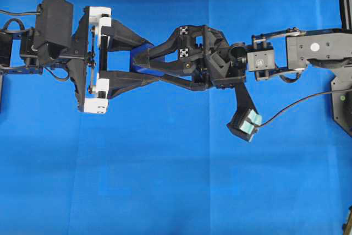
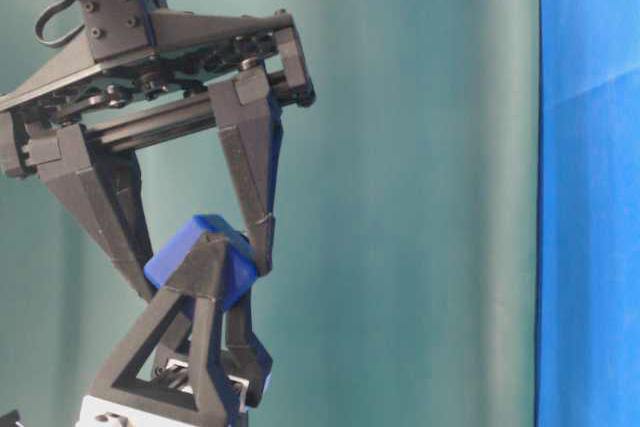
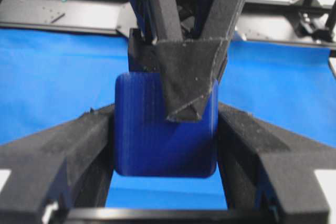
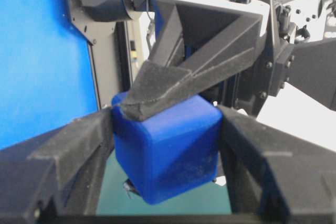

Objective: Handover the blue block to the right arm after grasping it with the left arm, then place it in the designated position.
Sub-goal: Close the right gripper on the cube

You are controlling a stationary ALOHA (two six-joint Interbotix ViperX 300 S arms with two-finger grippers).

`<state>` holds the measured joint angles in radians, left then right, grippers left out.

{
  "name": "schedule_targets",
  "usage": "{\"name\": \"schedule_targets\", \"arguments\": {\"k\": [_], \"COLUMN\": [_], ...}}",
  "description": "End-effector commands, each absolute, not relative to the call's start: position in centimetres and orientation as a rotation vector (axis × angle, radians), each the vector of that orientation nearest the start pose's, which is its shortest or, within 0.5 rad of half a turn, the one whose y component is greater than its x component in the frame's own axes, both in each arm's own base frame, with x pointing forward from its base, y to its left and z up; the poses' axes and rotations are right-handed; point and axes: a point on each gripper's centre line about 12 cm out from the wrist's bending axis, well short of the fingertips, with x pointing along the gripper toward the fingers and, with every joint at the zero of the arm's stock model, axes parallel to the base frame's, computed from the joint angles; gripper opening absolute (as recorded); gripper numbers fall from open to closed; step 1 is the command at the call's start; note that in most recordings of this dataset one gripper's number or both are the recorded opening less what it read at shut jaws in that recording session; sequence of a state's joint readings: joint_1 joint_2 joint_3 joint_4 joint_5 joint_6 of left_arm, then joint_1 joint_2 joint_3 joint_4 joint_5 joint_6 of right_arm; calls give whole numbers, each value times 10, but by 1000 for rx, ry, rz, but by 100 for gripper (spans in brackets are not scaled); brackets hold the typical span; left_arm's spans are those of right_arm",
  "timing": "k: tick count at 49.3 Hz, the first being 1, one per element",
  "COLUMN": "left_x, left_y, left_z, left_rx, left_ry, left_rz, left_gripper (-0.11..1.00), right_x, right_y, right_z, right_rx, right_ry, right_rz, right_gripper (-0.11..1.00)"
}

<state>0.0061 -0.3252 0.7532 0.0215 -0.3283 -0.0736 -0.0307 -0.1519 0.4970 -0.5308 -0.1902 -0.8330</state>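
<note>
Right wrist view: blue block (image 4: pixel 168 150) sat pinched by both the right gripper (image 4: pixel 165 145) and left gripper (image 3: pixel 165 145), above the blue cloth (image 1: pixel 165 180).

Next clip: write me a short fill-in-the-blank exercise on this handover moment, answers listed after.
1. Both pincers grip the ____ block at once.
2. The left pincer carries ____ plastic brackets.
3. The block is held above a blue ____.
4. In the overhead view, the right pincer reaches in from the ____ side.

Missing words: blue; white; cloth; right
</note>
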Motion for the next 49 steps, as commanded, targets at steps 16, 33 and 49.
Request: {"name": "schedule_targets", "arguments": {"k": [16,33,49], "left_x": [354,354,352], "left_y": [0,0,0], "left_z": [307,307,307], "left_rx": [-57,-58,-58], "left_ry": [62,61,60], "left_rz": [-2,-1,-1], "left_gripper": [49,93,93], "right_x": [413,413,405], "right_y": [-4,-5,-4], "right_z": [328,326,325], "right_rx": [-1312,-1306,-1302], "right_ry": [92,108,110], "right_rz": [141,141,145], "right_gripper": [52,52,52]}}
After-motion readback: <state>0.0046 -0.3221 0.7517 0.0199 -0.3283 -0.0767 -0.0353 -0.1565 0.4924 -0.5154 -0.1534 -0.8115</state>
